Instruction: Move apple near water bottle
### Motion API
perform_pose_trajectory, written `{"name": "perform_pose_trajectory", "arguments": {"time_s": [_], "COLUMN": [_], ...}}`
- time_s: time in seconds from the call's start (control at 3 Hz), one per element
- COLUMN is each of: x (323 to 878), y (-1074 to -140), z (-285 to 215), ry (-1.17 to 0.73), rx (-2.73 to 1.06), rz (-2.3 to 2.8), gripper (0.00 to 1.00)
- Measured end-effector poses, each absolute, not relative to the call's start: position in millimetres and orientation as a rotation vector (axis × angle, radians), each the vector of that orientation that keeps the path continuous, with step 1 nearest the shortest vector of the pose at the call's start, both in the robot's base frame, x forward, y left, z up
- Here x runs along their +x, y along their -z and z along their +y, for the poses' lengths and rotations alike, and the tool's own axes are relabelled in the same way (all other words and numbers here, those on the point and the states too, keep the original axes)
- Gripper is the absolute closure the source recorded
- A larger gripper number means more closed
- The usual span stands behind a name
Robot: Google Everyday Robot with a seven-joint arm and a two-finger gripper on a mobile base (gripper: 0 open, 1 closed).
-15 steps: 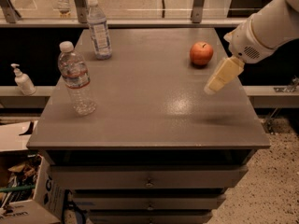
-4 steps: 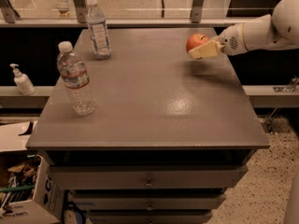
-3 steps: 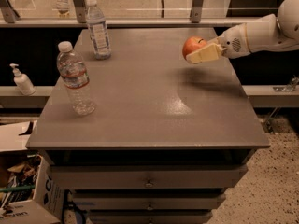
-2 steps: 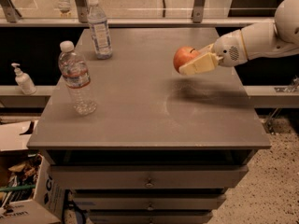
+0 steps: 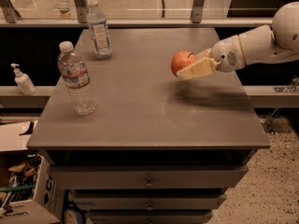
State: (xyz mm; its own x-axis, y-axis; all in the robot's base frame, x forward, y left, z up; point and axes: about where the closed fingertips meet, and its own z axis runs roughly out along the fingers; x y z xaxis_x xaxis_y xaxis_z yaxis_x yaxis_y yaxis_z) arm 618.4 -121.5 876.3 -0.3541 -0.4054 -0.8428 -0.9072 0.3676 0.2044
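My gripper comes in from the right and is shut on the red-orange apple, holding it in the air above the right middle of the grey table. The water bottle, clear and ribbed with a white cap and a reddish-and-white label band, stands upright near the table's left edge, well to the left of the apple.
A second bottle with a tall pale white-blue label stands at the table's back left. A small white pump dispenser sits on a ledge to the left. Cardboard boxes lie on the floor at lower left. Drawers are under the tabletop.
My gripper closed on the apple at the back right, lifted it, and has carried it leftward and toward the front over the table. Both bottles stayed put.
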Motion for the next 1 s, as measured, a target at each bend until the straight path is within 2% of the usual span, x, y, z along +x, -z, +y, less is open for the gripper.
{"name": "perform_pose_trajectory", "arguments": {"time_s": [0.67, 1.0], "x": [565.5, 542.6], "y": [-878.7, -878.6], "z": [-39.2, 5.7], "ry": [-1.039, -1.031], "rx": [-1.296, -1.423], "rz": [1.798, 1.734], "gripper": [1.0, 1.0]}}
